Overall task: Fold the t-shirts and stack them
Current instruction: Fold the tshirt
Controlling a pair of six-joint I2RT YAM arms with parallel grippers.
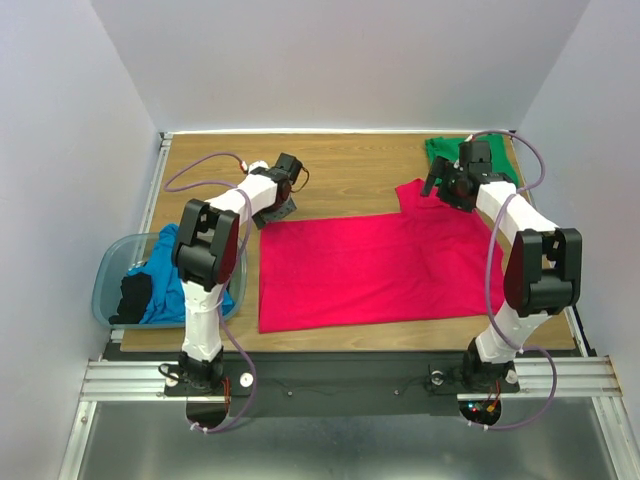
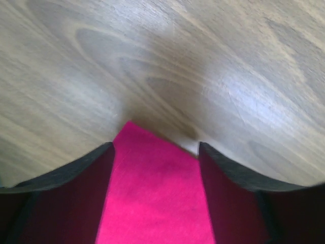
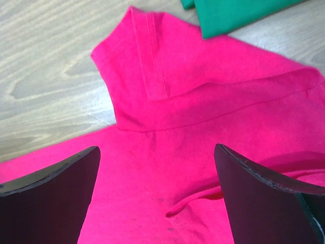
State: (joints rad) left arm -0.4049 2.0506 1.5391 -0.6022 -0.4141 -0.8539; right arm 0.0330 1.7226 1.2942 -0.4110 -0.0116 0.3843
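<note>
Top external view: the wooden table (image 1: 350, 165) has bare wood ahead of the left gripper (image 1: 283, 207), so I have room to move on that side. Walls close it in on the left, right and far sides. The crimson-pink t-shirt (image 1: 370, 265) lies spread flat across the middle, between the two arms.

On the left wrist view, my left jaws stand apart with nothing pinched. A corner of the pink cloth lies in the gap between the fingers (image 2: 76, 175), and its tip reaches just past the fingertips onto bare wood.

On the right wrist view, the right gripper (image 3: 156, 147) is spread wide and holds nothing. It hangs over the pink shirt. A small wrinkle sits between the jaws, the hemmed sleeve (image 3: 147, 56) lies ahead of them, and open wood lies ahead to their left. The emerald green t-shirt (image 3: 238, 12) lies ahead and to the right of these jaws, its edge just beside the pink cloth.

Well behind the left jaws, at the table's left edge, the translucent tub (image 1: 105, 285) holds the bright blue t-shirt (image 1: 165, 270) and a dark bundle (image 1: 130, 295) that I cannot identify.
</note>
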